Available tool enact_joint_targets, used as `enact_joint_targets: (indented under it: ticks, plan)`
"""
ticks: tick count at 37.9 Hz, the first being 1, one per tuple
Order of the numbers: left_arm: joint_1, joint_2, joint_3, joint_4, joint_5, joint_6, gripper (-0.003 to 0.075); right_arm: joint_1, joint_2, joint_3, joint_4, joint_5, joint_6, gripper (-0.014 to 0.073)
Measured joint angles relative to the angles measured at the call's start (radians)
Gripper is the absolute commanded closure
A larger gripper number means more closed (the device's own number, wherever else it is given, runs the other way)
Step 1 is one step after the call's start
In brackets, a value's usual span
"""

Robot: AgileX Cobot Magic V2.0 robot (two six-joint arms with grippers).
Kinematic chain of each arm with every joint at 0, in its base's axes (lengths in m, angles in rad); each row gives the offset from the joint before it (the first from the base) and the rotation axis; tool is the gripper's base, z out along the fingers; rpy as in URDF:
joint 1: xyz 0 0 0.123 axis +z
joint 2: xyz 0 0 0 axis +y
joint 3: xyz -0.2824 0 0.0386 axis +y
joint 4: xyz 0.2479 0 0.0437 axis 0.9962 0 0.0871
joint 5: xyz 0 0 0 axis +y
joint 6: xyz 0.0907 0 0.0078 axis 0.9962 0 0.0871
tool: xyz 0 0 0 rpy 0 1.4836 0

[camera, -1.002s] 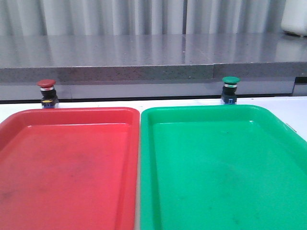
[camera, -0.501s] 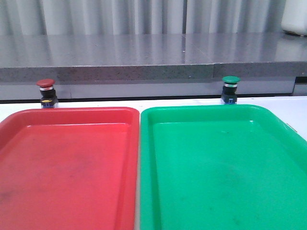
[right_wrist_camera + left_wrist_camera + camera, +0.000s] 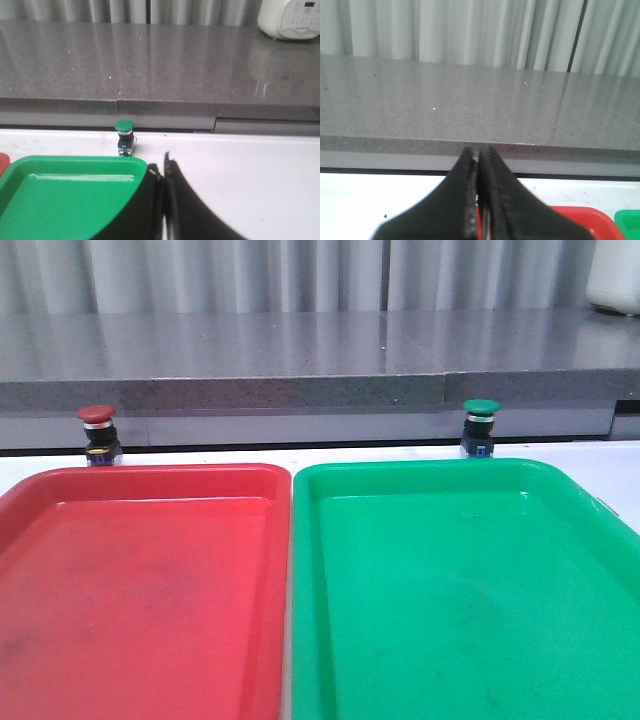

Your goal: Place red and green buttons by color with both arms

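The red button (image 3: 98, 435) stands upright on the white table just behind the red tray's (image 3: 150, 476) far left corner. The green button (image 3: 481, 426) stands upright behind the green tray's (image 3: 430, 468) far rim; it also shows in the right wrist view (image 3: 124, 135), beyond the green tray (image 3: 70, 165). Neither gripper shows in the front view. My left gripper (image 3: 478, 150) is shut and empty, over the white table near the red tray's corner (image 3: 580, 217); the red button is not in its view. My right gripper (image 3: 161, 167) is shut and empty, beside the green tray's corner, short of the green button.
A long grey stone shelf (image 3: 300, 360) runs behind the table, its front edge close behind both buttons. A white appliance (image 3: 292, 17) sits on the shelf at far right. Bare white table (image 3: 250, 170) lies right of the green tray.
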Motion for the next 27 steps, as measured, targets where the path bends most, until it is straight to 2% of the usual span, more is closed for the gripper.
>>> enact_joint_targets:
  ticks: [3,5,8,11,15,27]
  plan:
    - [0.0,0.0,0.0,0.0,0.001,0.002,0.0674,0.0,0.01,0.0,0.0,0.006,0.0,0.0554]
    - [0.0,0.0,0.0,0.0,0.001,0.002,0.0598,0.0,0.01,0.0,0.0,0.006,0.0,0.0462]
    - [0.0,0.0,0.0,0.0,0.001,0.002,0.0402,0.0,0.01,0.0,0.0,0.006,0.0,0.0253]
    - [0.0,0.0,0.0,0.0,0.001,0.002,0.0202,0.0,0.01,-0.002,0.0,0.006,0.0,0.0083]
    - [0.0,0.0,0.0,0.0,0.002,0.002,0.0038,0.0,0.01,-0.002,0.0,0.006,0.0,-0.0072]
    - [0.0,0.012,0.0,0.001,-0.002,0.002,0.0031,0.0,0.01,-0.002,0.0,0.008,0.0,-0.0057]
